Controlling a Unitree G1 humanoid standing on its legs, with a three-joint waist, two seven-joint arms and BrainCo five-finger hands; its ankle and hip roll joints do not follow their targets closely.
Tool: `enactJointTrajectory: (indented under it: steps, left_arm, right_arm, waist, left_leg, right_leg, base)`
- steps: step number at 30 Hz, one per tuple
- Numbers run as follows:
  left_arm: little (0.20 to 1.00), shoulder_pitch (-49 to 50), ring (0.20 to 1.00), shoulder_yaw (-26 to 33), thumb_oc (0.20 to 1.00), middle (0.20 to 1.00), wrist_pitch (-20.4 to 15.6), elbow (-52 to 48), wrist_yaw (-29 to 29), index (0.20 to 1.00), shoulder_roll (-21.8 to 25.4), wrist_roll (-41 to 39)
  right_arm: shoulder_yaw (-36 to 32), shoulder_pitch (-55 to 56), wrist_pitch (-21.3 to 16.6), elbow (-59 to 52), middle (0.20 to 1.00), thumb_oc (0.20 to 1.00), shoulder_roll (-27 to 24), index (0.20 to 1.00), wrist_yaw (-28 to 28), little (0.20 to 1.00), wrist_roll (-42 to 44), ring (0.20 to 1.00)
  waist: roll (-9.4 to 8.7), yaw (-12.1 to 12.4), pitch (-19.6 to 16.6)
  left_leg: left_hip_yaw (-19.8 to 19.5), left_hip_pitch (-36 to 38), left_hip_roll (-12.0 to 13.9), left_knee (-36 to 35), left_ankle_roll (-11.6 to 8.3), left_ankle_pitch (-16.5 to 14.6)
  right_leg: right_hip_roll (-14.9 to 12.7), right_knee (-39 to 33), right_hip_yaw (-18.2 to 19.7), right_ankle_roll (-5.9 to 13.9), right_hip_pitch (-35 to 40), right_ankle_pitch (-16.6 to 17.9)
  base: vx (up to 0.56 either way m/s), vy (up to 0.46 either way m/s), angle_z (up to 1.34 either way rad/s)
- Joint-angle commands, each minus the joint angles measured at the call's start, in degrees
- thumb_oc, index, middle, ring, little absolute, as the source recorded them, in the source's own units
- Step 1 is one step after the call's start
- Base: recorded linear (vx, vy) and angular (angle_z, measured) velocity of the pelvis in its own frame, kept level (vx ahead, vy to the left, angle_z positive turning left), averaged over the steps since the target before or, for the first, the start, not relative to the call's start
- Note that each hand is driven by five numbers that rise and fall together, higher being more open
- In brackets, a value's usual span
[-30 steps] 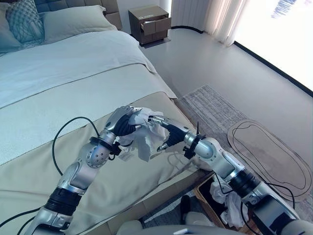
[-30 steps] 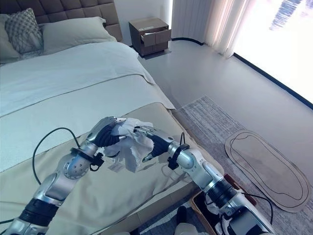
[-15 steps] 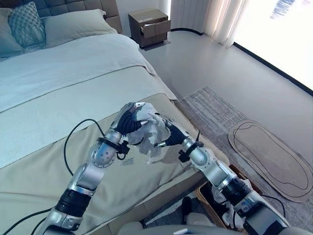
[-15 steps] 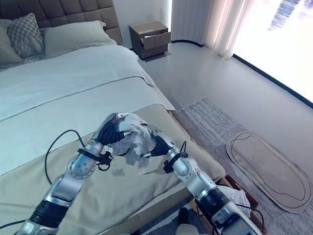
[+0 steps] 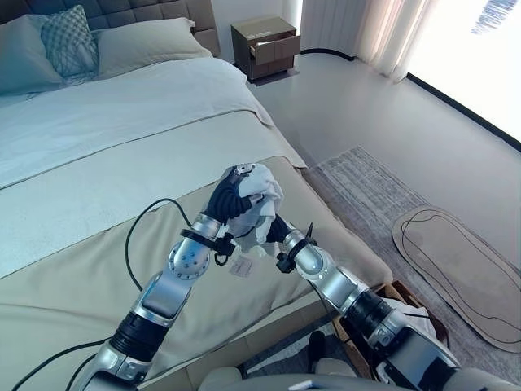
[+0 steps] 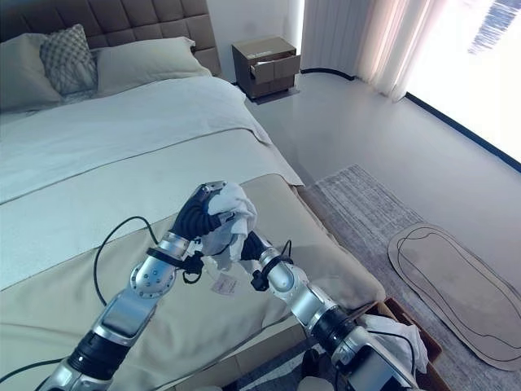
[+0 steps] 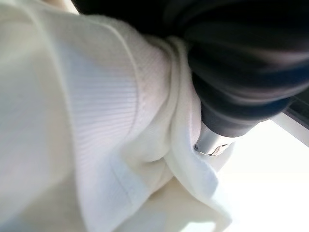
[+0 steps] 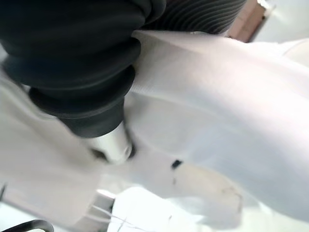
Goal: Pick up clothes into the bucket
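A white garment is bunched up above the foot end of the bed, and a small tag hangs below it. My left hand has its fingers curled round the top of the bundle. My right hand reaches in under the cloth from the right, and the cloth hides its fingers. White ribbed cloth lies against the left hand's dark cover in the left wrist view. The right wrist view has the garment draped past the dark cover. A brown basket with white clothes in it stands on the floor at the lower right.
The bed's edge runs just right of my hands. A grey rug and an oval mat lie on the floor to the right. A wooden nightstand stands at the back, with pillows at the bed's head.
The garment hung looser between my two hands; now it is gathered into a tighter bundle in the left hand and held higher. My right hand has slid in under it.
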Motion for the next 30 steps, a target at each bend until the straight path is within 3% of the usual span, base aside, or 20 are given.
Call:
enactJointTrajectory:
  steps: [1, 12, 20, 21, 22, 23, 26, 27, 28, 30]
  left_arm:
    - [0.200, -7.52, 0.200, -1.16, 0.200, 0.200, -3.84, -7.26, 1.93, 0.200, 0.07, -2.86]
    - [0.200, -6.17, 0.200, -0.76, 0.200, 0.200, -4.64, -5.95, 0.94, 0.200, 0.55, -5.71]
    - [0.200, -2.15, 0.200, 1.69, 0.200, 0.200, -5.97, -3.83, 1.37, 0.200, 0.92, -8.42]
    - [0.420, -1.68, 0.420, 1.62, 0.420, 0.420, -6.53, -2.94, 1.10, 0.420, 0.67, -9.84]
    - [0.856, -1.21, 0.856, 1.79, 0.856, 0.856, -6.95, -2.38, 0.75, 0.856, 0.60, -11.06]
    - [1.000, -0.48, 1.000, 2.26, 1.000, 1.000, -7.41, -1.63, 0.50, 1.000, 0.35, -12.97]
    - [1.000, 2.59, 1.000, 3.57, 1.000, 1.000, -9.29, 2.54, -0.43, 1.000, -1.83, -19.17]
    - [1.000, 2.58, 1.000, 3.57, 1.000, 1.000, -9.30, 2.55, -0.43, 1.000, -1.83, -19.17]
    - [1.000, 3.94, 1.000, 4.47, 1.000, 1.000, -9.53, 3.66, -0.90, 1.000, -2.61, -21.04]
    - [1.000, 4.68, 1.000, 4.68, 1.000, 1.000, -9.78, 4.21, -1.53, 1.000, -2.72, -21.80]
  right_arm:
    - [2.30, -4.09, -1.82, -0.49, 0.200, 0.200, 3.28, 0.200, 0.00, 0.200, 2.50, 0.200]
    - [0.27, -2.08, -2.70, -1.64, 0.200, 0.200, 1.52, 0.200, 0.05, 0.200, 7.16, 0.200]
    - [-5.36, 3.34, -4.53, -3.60, 0.200, 0.200, -0.34, 0.200, -0.28, 0.200, 19.87, 0.200]
    - [-5.82, 4.02, -5.07, -3.09, 0.200, 0.200, -0.57, 0.200, -0.02, 0.200, 20.78, 0.200]
    - [-6.39, 4.36, -5.48, -3.05, 0.200, 0.200, -0.80, 0.200, 0.04, 0.200, 21.46, 0.200]
    - [-7.23, 5.06, -6.15, -3.68, 0.200, 0.200, -1.08, 0.200, 0.25, 0.200, 23.04, 0.200]
    - [-9.77, 8.88, -8.43, -4.30, 0.200, 0.200, -0.85, 0.200, 2.93, 0.200, 33.87, 0.200]
    - [-9.77, 8.88, -8.44, -4.30, 0.200, 0.200, -0.86, 0.200, 2.94, 0.200, 33.88, 0.200]
    - [-11.61, 10.68, -9.58, -4.45, 0.200, 0.200, -0.52, 0.200, 5.11, 0.200, 41.27, 0.200]
    - [-12.11, 11.32, -10.01, -4.46, 0.200, 0.200, -0.69, 0.200, 5.86, 0.200, 42.45, 0.200]
  waist:
    - [-3.31, 0.33, 0.05]
    - [-3.27, 0.21, -0.29]
    - [-3.11, 0.01, -0.68]
    - [-3.11, 0.01, -0.67]
    - [-3.18, -0.04, -0.67]
    - [-3.26, -0.09, -0.66]
    - [-3.61, -0.24, -0.76]
    - [-3.60, -0.23, -0.77]
    - [-3.71, -0.20, -0.74]
    - [-3.71, -0.21, -0.78]
  left_leg:
    - [1.39, -1.95, -2.16, 3.67, 2.67, -2.70]
    - [1.49, -1.45, -2.23, 3.66, 2.73, -2.96]
    - [1.80, -0.29, -1.98, 3.26, 2.51, -3.58]
    - [1.82, -0.21, -2.00, 3.22, 2.50, -3.55]
    - [1.84, -0.13, -2.01, 3.18, 2.50, -3.55]
    - [1.90, -0.08, -2.01, 3.19, 2.50, -3.53]
    - [2.08, -0.04, -2.11, 3.14, 2.51, -3.48]
    - [2.09, -0.04, -2.10, 3.14, 2.51, -3.48]
    - [2.07, -0.10, -2.17, 3.08, 2.50, -3.39]
    - [2.08, -0.17, -2.18, 3.15, 2.51, -3.40]
  right_leg:
    - [-3.66, 2.54, 0.37, 3.38, -0.11, -0.33]
    - [-3.79, 2.39, 0.31, 3.49, 0.48, -0.44]
    - [-3.61, 2.19, 0.37, 3.69, 1.40, -0.87]
    - [-3.63, 2.20, 0.31, 3.69, 1.47, -0.87]
    - [-3.64, 2.23, 0.30, 3.70, 1.47, -0.84]
    - [-3.65, 2.30, 0.35, 3.69, 1.46, -0.84]
    - [-3.70, 2.40, 0.58, 3.70, 1.23, -0.75]
    - [-3.70, 2.40, 0.58, 3.70, 1.22, -0.75]
    - [-3.69, 2.37, 0.56, 3.63, 1.16, -0.69]
    - [-3.73, 2.40, 0.54, 3.62, 1.16, -0.72]
  base:
    - [0.00, 0.000, 0.00]
    - [0.00, 0.001, 0.00]
    - [0.01, 0.001, 0.00]
    - [0.00, 0.000, 0.00]
    - [0.00, 0.000, 0.00]
    - [0.00, 0.000, 0.00]
    - [0.00, 0.000, 0.00]
    - [0.00, 0.000, 0.00]
    - [0.00, 0.000, 0.00]
    - [-0.01, 0.000, -0.03]
